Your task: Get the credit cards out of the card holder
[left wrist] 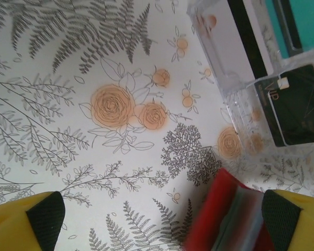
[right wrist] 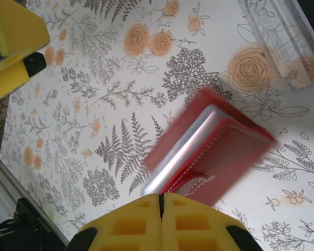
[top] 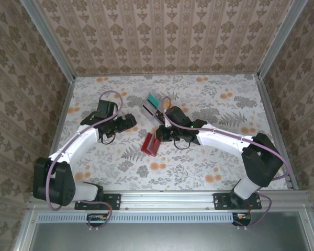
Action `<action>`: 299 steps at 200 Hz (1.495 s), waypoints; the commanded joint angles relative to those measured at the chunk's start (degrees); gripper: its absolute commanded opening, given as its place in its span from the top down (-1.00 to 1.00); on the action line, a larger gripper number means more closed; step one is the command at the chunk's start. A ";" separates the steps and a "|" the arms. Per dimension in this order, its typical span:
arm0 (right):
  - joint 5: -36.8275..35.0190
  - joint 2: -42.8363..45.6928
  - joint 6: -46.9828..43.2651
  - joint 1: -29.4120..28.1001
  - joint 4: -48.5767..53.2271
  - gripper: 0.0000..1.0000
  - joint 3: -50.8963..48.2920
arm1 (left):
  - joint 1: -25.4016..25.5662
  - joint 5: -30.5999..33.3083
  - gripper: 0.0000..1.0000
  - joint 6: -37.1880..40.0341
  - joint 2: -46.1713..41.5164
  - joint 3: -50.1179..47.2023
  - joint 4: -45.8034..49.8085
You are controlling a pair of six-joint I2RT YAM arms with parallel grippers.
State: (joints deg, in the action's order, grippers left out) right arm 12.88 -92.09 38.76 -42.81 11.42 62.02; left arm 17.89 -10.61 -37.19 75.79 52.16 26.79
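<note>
the right gripper (right wrist: 160, 209) is clamped on the flat red card holder (right wrist: 220, 151) near the table's (top: 209, 172) middle; its pale blue-grey plastic sleeves must next be opened out by the spread left gripper (left wrist: 162, 214).

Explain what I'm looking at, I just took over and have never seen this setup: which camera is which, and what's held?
Two robot arms are bolted at the near edge of a flower-patterned table. The wide picture looks down from above; the other two come from a camera on each wrist, yellow fingers in view. The right gripper is shut on the red card holder, cards inside it. The left gripper hangs open beside it. A clear rack stands farther back.
</note>
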 commanded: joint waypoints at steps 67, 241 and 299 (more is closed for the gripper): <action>-6.34 -0.81 -0.35 -0.35 2.46 0.87 -0.10 | -0.71 -4.60 -1.00 2.46 -0.11 -1.17 -0.42; -17.94 1.01 -0.44 8.08 9.57 0.81 -8.29 | 13.46 -14.18 -0.68 -0.07 13.63 4.97 -7.59; -16.94 -0.68 -0.01 8.94 8.92 0.68 -8.78 | 19.10 -17.04 0.13 -2.10 20.73 8.90 -11.66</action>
State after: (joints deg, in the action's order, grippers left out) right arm -3.73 -91.90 38.92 -34.39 19.51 53.98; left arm 34.79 -26.02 -38.68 94.19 58.46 16.88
